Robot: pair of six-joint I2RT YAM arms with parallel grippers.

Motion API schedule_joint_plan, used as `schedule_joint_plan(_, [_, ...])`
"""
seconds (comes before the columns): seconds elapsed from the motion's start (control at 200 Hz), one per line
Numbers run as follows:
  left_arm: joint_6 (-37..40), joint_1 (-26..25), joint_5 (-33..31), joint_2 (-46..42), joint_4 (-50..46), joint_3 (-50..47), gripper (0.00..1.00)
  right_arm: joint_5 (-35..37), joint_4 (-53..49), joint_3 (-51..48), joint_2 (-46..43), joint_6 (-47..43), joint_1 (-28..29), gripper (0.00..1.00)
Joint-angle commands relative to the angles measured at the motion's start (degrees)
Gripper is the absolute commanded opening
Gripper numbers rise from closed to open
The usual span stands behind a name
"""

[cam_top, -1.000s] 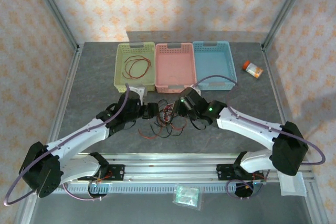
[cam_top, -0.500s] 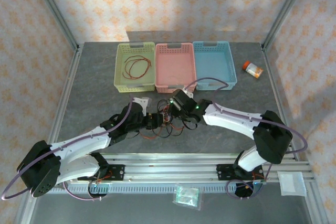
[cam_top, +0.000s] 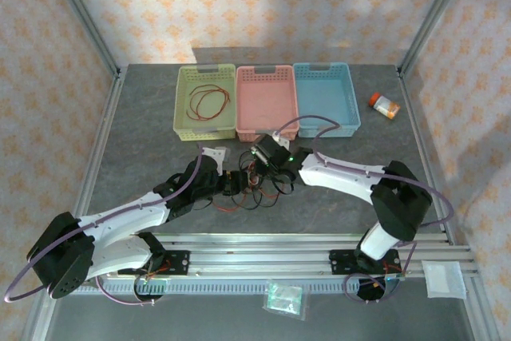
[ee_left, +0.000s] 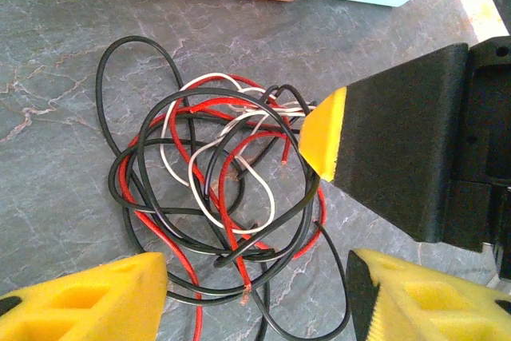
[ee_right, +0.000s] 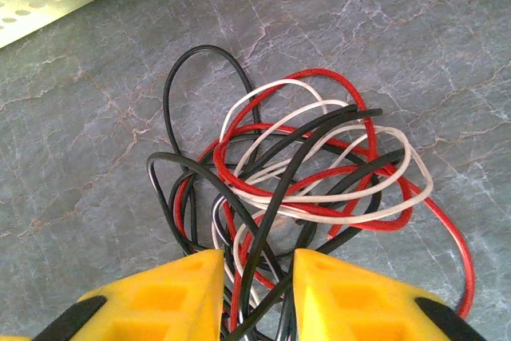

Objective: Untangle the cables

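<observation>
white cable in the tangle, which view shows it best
Right wrist: the white cable lies in spread, sharp loops mid-frame. Left wrist shows it close too, but the right gripper's fingers cover part. In top external the tangle is tiny, with the white hard to pick out.
</observation>
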Motion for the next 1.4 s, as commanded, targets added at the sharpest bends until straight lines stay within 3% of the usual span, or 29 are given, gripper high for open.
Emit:
schedule_joint_plan(0.0, [-0.75,-0.29,-1.58,-1.17,0.62,-0.61,0.62,2.44,-1.15,2.06,0.65,-0.76,0.35,0.27])
schedule_joint_plan(0.37, [-0.66,-0.3,-1.37,-0.99,1.97,-0.92,0.62,3.8,-1.96,2.15,0.66,-1.38,0.31,0.16])
schedule_joint_plan(0.816, [-1.09,-0.2,-0.09,1.2,4.35,-1.27,0.54,-0.58,2.34,0.79,0.98,-2.17,0.3,0.22])
schedule_joint_plan(1.242, [-0.31,-0.2,2.51,5.49,6.35,-1.19,0.53,2.75,-0.09,-0.55,-0.63,-1.4,0.32,0.11])
schedule_joint_plan(1.397, [0.84,-0.2,5.35,8.4,8.34,-0.31,0.5,-0.98,3.85,-4.14,-3.09,-0.16,-0.78,0.09])
